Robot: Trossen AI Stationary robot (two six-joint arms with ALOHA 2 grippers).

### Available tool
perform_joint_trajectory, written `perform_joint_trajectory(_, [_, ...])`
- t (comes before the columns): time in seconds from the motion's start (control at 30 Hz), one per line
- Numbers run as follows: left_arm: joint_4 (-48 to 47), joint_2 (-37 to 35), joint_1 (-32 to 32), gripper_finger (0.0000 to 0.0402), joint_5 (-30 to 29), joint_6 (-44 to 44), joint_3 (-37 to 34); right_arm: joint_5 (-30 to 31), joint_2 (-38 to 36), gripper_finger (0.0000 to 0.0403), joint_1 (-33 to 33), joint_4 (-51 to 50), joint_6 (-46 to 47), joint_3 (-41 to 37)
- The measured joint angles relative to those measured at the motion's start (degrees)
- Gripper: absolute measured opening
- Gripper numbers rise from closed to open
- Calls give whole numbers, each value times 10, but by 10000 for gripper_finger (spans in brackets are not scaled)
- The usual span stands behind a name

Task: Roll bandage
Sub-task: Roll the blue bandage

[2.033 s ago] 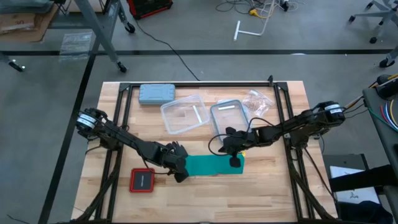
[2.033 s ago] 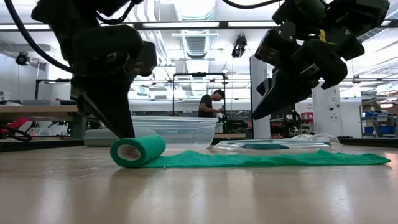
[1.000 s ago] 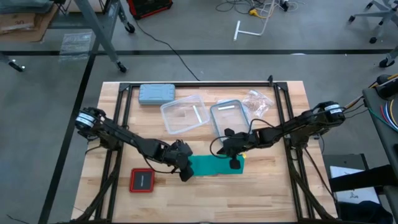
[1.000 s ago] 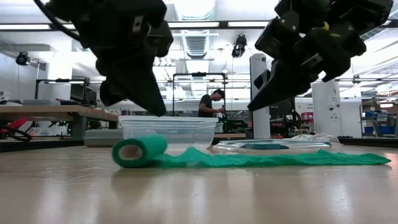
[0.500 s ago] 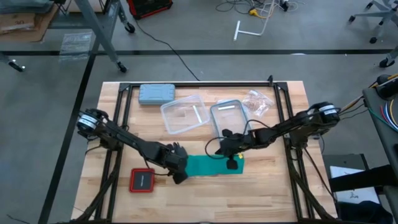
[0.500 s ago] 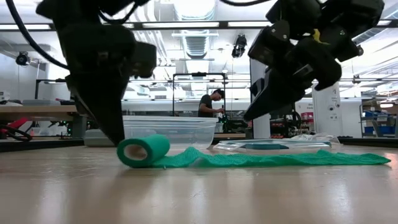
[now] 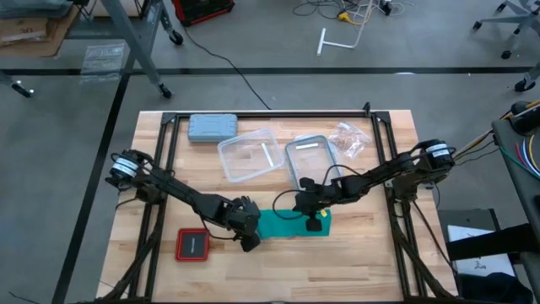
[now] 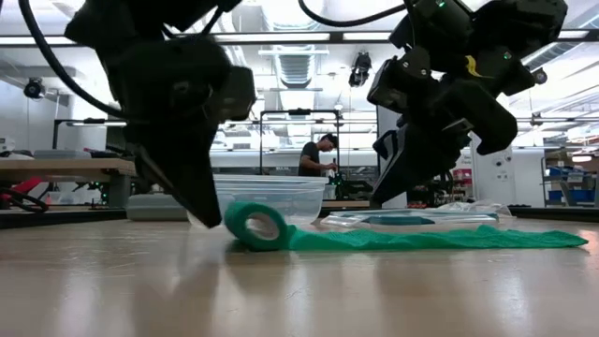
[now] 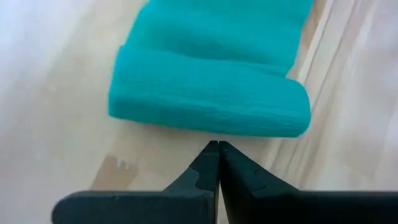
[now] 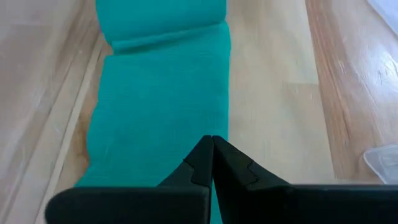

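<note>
Bandage lies part-rolled at lower centre: closed, empty left end effector nudges the roll, closed right end effector hovers above the flat band; next, push further right.

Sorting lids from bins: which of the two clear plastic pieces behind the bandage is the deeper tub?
The left one: the clear container with raised walls, beside the grey-blue case. The flat blue-rimmed lid lies to its right.

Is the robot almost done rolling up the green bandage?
Not yet. One end of the bandage is already a small roll. The left gripper, shut, sits right behind that roll. The right gripper, shut, is over the flat part, which still lies unrolled on the table.
</note>
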Motion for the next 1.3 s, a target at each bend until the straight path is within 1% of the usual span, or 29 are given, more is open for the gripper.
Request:
perform_joint_trajectory(0.13, [22, 0, 5, 2, -25, 0, 0, 0, -6, 2, 0, -3, 0, 0])
perform_joint_trajectory(0.47, [68, 11, 20, 2, -36, 14, 0, -1, -15, 2, 0, -19, -3, 0])
perform_joint_trajectory(0.57, [67, 11, 24, 1, -38, 19, 4, -18, -14, 2, 0, -34, -3, -1])
perform_joint_trajectory(0.73, [50, 10, 25, 3, -33, 20, 5, -19, -14, 2, 10, -31, -2, -1])
perform_joint_trajectory(0.87, [27, -7, 24, 1, -29, 15, 5, -20, -4, 2, 18, -30, -2, -1])
perform_joint_trajectory(1.03, [35, -29, 24, 1, -30, 11, 7, -19, 7, 2, 19, -29, -3, -1])
perform_joint_trajectory(1.13, [42, -29, 24, 1, -30, 11, 12, -19, 8, 2, 19, -28, -3, 0])
perform_joint_trajectory(1.3, [52, -9, 24, 1, -30, 15, 12, -19, 8, 2, 19, -30, -2, 1])
